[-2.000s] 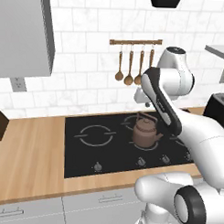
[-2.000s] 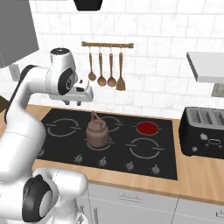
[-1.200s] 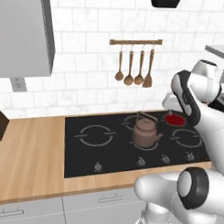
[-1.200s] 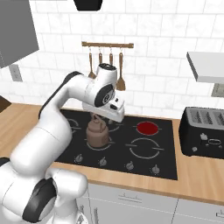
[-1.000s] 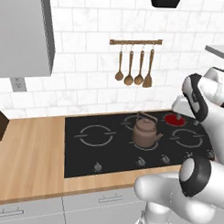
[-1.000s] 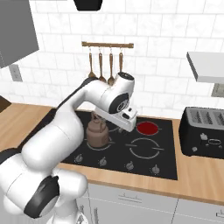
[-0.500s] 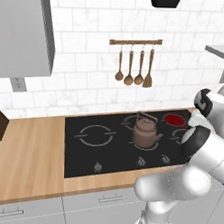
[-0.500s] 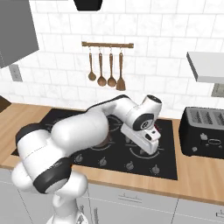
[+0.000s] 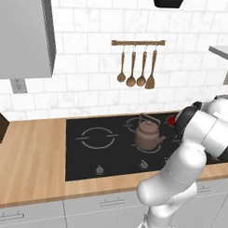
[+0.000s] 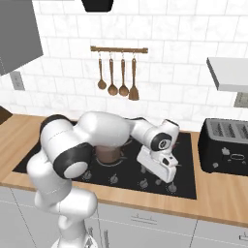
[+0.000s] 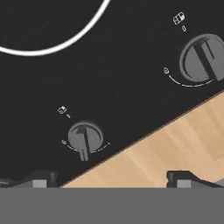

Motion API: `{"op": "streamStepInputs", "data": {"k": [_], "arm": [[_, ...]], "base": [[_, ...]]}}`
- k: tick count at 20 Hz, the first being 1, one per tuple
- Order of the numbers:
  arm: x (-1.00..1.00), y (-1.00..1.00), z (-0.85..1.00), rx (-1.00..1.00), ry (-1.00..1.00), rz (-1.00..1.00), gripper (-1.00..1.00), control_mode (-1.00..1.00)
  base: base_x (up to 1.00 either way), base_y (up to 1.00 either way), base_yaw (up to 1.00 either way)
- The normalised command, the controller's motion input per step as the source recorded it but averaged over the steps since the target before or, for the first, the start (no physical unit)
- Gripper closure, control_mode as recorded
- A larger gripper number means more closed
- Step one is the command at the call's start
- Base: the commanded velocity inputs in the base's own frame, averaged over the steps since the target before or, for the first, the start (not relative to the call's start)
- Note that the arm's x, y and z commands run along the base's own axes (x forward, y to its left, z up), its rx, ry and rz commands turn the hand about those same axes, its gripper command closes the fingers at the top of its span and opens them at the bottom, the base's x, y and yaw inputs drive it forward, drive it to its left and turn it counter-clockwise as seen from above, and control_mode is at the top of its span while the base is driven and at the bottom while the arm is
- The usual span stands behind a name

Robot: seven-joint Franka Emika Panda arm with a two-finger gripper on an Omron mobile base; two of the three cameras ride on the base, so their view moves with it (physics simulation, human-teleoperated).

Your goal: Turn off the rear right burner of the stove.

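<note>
**Trainee:** Where do the task's things lie?

**Operator:** The stove [image 9: 114, 155] is the black glass cooktop set in the wooden counter [image 9: 30, 164]. The rear right burner [image 9: 172, 120] shows as a sliver of red behind my arm in the left base view, to the right of the brown kettle [image 9: 147, 134]. Its knobs run along the stove's front edge.

**Trainee:** And the gripper?

**Operator:** The gripper [image 11: 111, 177] hangs over the front right of the stove. In the hand view its two dark fingertips [image 11: 41, 178] stand well apart with nothing between them, so I read it as released and empty. Two knobs lie ahead: a nearer knob [image 11: 85, 138] just above the left tip, and a farther knob [image 11: 203, 57] toward the upper right.

**Trainee:** How should the step be done well?

**Operator:** First I must settle which knob governs the rear right burner; the small marks beside each are too fine for me to read. Then I would centre the tips either side of that knob's raised bar, close on it squarely, and twist without sliding off.

**Trainee:** Which way do the bars point?

**Operator:** In the hand view, the nearer knob's bar runs almost straight up and down the picture; the farther knob's bar leans slightly off that line. The tips straddle neither one.
</note>
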Motion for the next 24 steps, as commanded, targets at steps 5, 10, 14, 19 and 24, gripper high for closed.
{"op": "streamStepInputs", "data": {"k": [5,10,14,19,24], "arm": [[0.17,0.0,-0.14,0.12,0.02,0.0,-1.0,-1.0],[0.03,0.43,-0.33,0.02,0.12,0.0,-1.0,-1.0],[0.06,0.3,-0.19,0.01,0.03,0.0,-1.0,-1.0],[0.02,-0.02,-0.03,0.0,0.0,0.0,-1.0,-1.0],[-0.22,0.02,-0.23,-0.03,0.0,0.0,-1.0,-1.0]], "base": [[0.0,0.0,0.0],[0.0,0.0,0.0],[0.0,0.0,0.0],[0.0,0.0,0.0],[0.0,0.0,0.0]]}}
